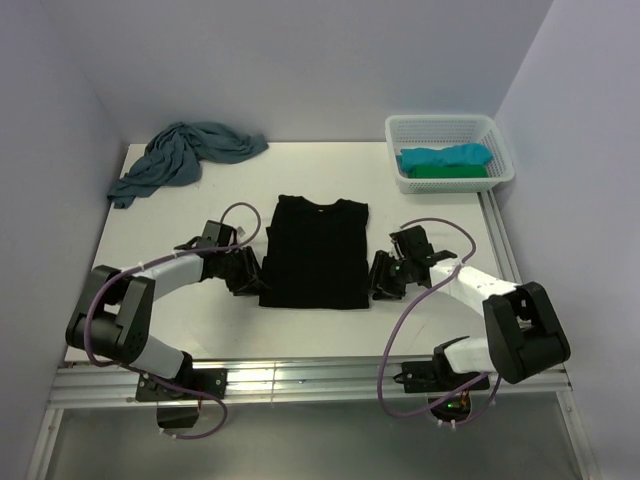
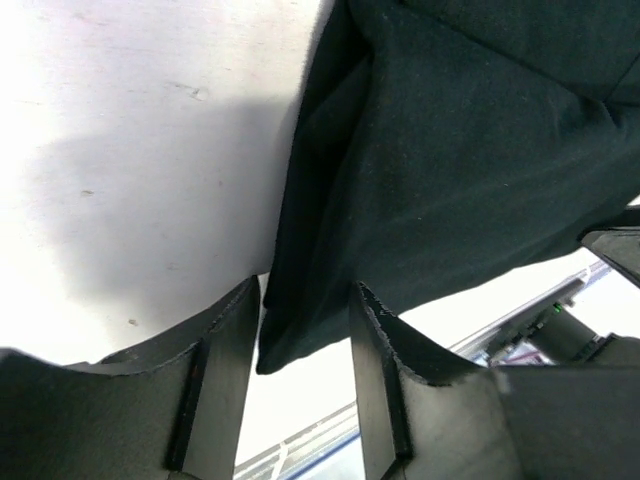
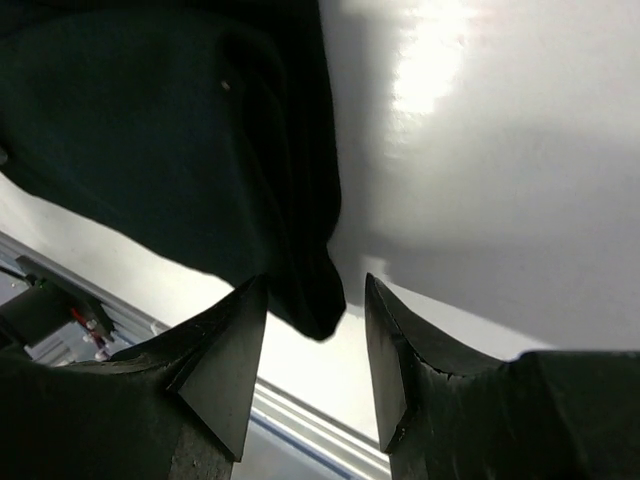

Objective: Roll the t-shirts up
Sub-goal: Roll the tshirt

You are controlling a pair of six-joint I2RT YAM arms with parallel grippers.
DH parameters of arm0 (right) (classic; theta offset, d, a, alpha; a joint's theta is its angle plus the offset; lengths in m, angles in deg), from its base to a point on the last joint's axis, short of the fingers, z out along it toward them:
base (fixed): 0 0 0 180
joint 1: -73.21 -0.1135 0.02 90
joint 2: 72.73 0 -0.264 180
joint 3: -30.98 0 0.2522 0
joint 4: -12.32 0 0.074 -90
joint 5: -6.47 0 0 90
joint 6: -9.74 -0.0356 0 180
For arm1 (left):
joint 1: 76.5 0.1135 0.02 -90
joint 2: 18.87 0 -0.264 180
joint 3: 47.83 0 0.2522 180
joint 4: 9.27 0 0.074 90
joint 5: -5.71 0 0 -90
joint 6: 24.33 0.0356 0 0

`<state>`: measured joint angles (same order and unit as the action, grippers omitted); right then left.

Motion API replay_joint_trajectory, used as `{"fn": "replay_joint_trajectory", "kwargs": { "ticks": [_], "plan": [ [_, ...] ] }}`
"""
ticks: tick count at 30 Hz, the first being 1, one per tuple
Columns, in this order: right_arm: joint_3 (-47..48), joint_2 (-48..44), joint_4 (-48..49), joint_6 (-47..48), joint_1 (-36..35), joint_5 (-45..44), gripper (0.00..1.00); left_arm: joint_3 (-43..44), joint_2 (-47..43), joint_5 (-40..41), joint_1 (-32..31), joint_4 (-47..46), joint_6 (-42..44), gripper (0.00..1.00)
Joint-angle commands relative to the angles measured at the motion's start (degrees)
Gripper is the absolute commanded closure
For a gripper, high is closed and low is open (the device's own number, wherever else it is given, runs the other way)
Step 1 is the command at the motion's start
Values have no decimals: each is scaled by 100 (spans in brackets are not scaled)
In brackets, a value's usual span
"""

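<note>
A black t-shirt [image 1: 315,250] lies flat on the white table [image 1: 430,215], folded into a narrow rectangle with its collar at the far end. My left gripper [image 1: 252,272] sits at the shirt's near-left edge. In the left wrist view the left gripper [image 2: 305,290] is open, and the black t-shirt's [image 2: 450,150] corner lies loose between the jaws. My right gripper [image 1: 382,275] sits at the near-right edge. It is also open [image 3: 315,285], and a corner of the black t-shirt [image 3: 150,130] lies between its jaws unclamped.
A crumpled dusty-blue t-shirt [image 1: 185,155] lies at the far left of the table. A white mesh basket [image 1: 440,122] at the far right holds a rolled turquoise t-shirt [image 1: 445,157] and a green t-shirt [image 1: 450,171]. The table's metal front rail [image 1: 300,375] runs just behind the arm bases.
</note>
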<state>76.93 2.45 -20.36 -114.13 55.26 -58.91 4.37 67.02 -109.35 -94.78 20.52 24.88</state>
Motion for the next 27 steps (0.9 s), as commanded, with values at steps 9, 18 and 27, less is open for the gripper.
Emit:
{"fn": "replay_joint_trajectory", "kwargs": {
  "ticks": [9,18,27],
  "plan": [
    [-115,68,354,-146,-393,-370,51,-56,-335,563,-254,295,72,48],
    [-309,32,424,-182,-393,-309,55,-161,-389,677,-334,418,-77,51],
    [-90,138,74,-50,-402,-344,100,137,165,678,-597,444,-130,100]
  ]
}}
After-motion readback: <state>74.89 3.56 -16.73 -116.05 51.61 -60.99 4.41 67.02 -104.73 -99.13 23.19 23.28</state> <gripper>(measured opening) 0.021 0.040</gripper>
